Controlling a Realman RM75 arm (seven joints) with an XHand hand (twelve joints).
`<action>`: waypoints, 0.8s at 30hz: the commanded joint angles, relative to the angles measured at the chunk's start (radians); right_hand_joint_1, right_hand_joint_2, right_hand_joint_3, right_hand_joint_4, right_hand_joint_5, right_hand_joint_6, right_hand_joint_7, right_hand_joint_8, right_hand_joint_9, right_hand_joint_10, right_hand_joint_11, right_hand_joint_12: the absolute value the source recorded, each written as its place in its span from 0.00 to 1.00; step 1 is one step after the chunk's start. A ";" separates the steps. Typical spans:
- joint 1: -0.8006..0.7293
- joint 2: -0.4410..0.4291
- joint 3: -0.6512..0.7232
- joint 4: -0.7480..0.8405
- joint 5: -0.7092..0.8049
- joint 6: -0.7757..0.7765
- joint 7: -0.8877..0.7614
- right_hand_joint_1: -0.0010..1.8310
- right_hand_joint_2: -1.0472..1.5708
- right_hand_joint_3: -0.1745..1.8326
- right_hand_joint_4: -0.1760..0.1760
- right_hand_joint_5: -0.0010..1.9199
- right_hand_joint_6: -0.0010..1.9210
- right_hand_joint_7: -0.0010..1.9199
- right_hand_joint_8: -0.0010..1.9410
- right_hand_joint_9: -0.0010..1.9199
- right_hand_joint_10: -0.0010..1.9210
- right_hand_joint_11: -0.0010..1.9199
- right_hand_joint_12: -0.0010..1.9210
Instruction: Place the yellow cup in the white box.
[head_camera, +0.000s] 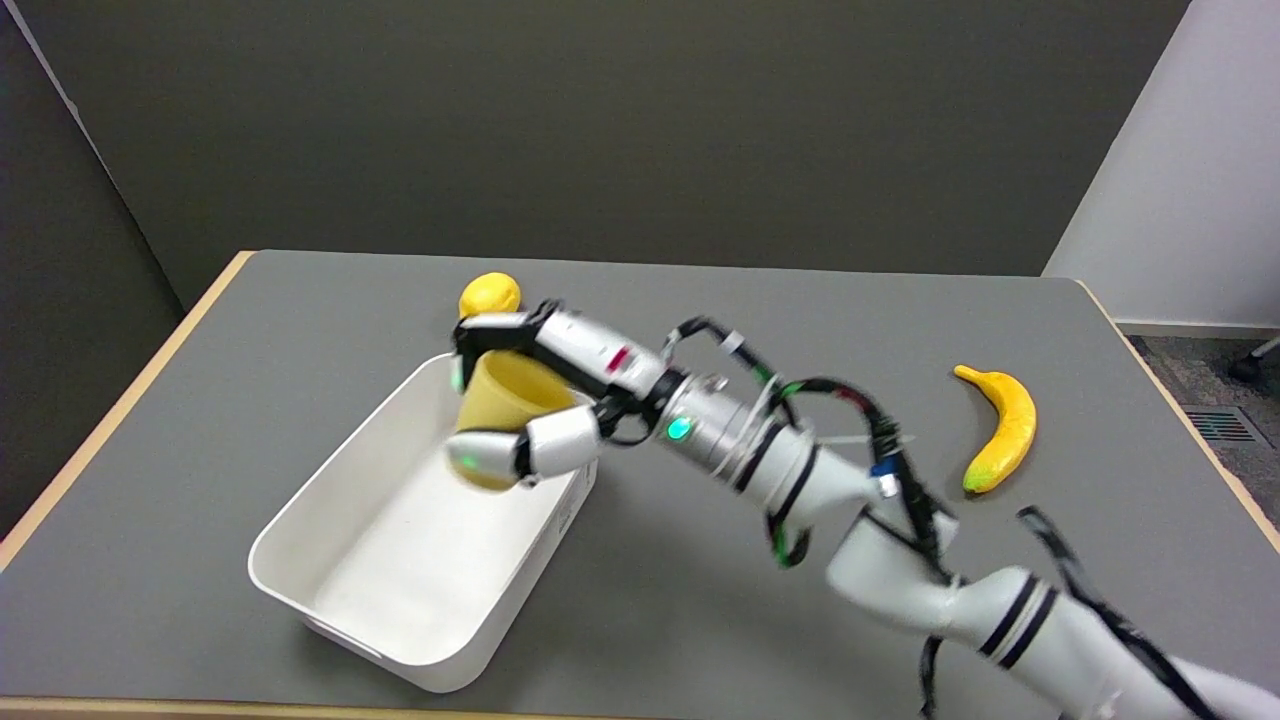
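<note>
From the head view, I'm holding the yellow cup (508, 412) in my right hand (535, 400) — fingers wrapping around its sides — over the far end of the white box (300, 520). A lemon (489, 295) is sitting just behind it; a banana (1000, 430) is lying well apart, rightward.

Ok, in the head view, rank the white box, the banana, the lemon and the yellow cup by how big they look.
1. white box, by far the largest.
2. banana.
3. yellow cup, partly covered by the right hand, so its rank against the banana is unsure.
4. lemon, smallest, but farthest from the camera.
</note>
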 joint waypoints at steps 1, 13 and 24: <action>0.111 -0.260 -0.215 -0.245 0.112 -0.079 -0.060 0.45 0.80 0.48 0.46 0.29 1.00 0.32 1.00 0.58 1.00 0.34 1.00; 0.232 -0.274 -0.219 -0.305 0.111 -0.114 -0.191 0.45 0.80 0.49 0.45 0.29 1.00 0.31 1.00 0.57 1.00 0.32 1.00; 0.169 -0.258 -0.196 -0.275 0.112 -0.017 -0.402 0.50 0.74 0.48 0.14 0.26 0.64 0.07 0.95 0.08 1.00 0.00 1.00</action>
